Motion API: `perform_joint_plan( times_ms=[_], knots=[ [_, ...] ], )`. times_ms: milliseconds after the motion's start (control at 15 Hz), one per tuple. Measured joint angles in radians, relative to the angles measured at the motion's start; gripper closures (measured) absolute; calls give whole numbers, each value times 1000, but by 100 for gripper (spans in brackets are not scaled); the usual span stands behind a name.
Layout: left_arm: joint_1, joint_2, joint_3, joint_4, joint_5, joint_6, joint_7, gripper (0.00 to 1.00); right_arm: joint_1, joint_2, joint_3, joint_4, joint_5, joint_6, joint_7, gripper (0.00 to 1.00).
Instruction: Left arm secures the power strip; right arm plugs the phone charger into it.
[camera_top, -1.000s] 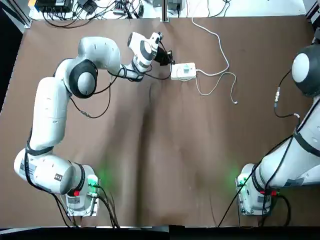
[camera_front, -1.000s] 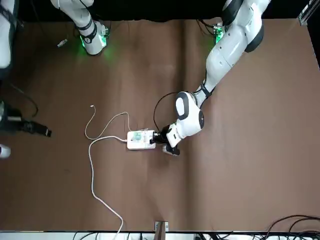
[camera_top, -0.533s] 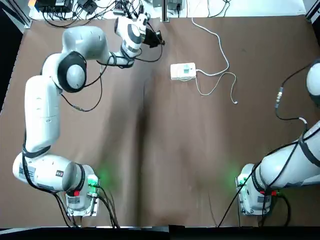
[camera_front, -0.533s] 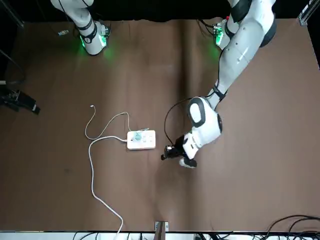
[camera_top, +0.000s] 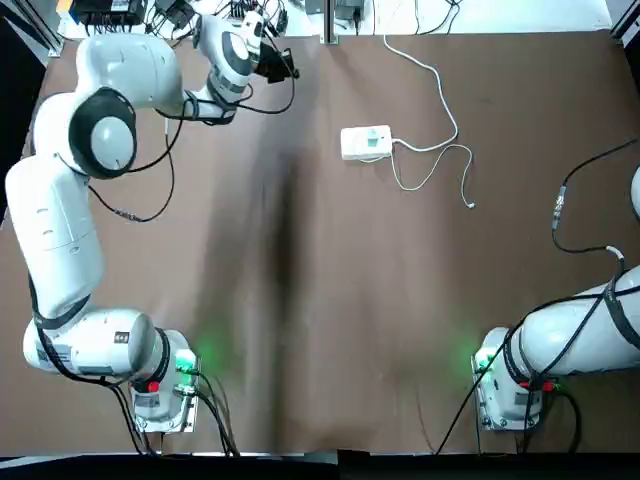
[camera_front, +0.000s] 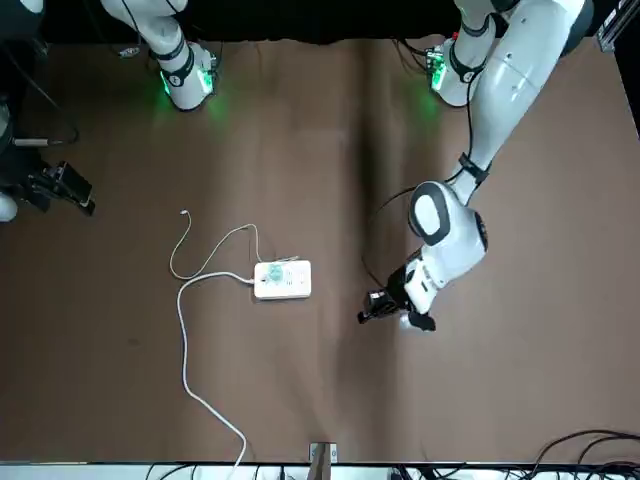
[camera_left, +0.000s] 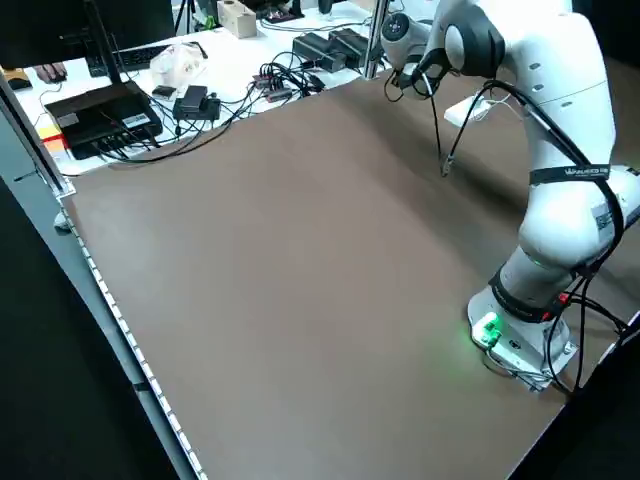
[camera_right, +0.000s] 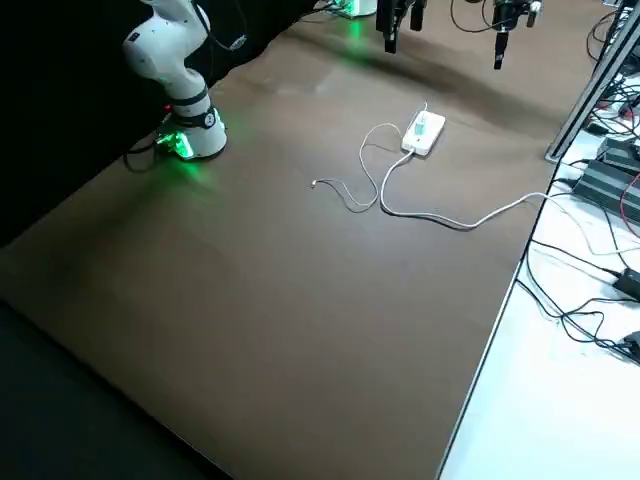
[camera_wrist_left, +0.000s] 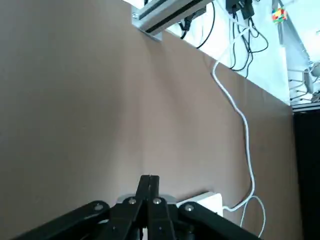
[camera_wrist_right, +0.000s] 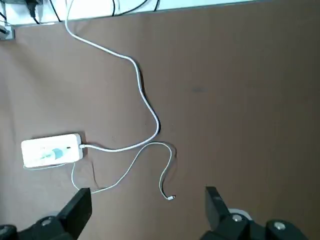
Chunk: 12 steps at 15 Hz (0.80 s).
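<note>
The power strip (camera_top: 366, 143) lies on the bench (camera_front: 200, 390), well apart from both tools: to the right of the left tool (camera_wrist_left: 149, 179) and a little nearer the robot's bases, and to the left of the right tool (camera_wrist_right: 149, 202) and farther out from the bases. The left tool's fingers are together with nothing visible between them; the right tool's are apart and bare. The teal phone charger (camera_wrist_right: 56, 153) sits on the strip's face, seemingly in a socket, so the plugging looks done or nearly so, though I cannot tell whether it is fully seated. If it is only partly in, a small knock or a pull on its thin cable (camera_wrist_right: 131, 167) could tip it loose. That cable loops beside the strip towards the right tool's side, its free end (camera_wrist_right: 171, 198) lying on the bench; should the right tool come down there with its fingers apart, it could snag the loop and drag the plug out. The thick cord (camera_wrist_right: 141, 90) runs from the strip over the bench's far edge, and a tug on it would likely slide or turn the strip, since neither tool is holding it. Pressing the charger again without the left tool bracing the strip could also make it skid. Safest, I judge, is to keep both tools clear of the cables.
</note>
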Motion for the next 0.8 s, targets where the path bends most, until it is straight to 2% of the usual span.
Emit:
perform_joint_plan(
  times_ms=[133,467,800],
  knots=[
    [24,-21,13,-11,29,-65,-4,99,1,-12,-1,0,0,2,2,0],
    [58,-83,108,3,168,-285,-93,99,32,-7,-18,-4,0,1,41,0],
    [157,-137,116,32,274,-456,-114,99,35,20,-25,-5,2,2,50,0]
  ],
)
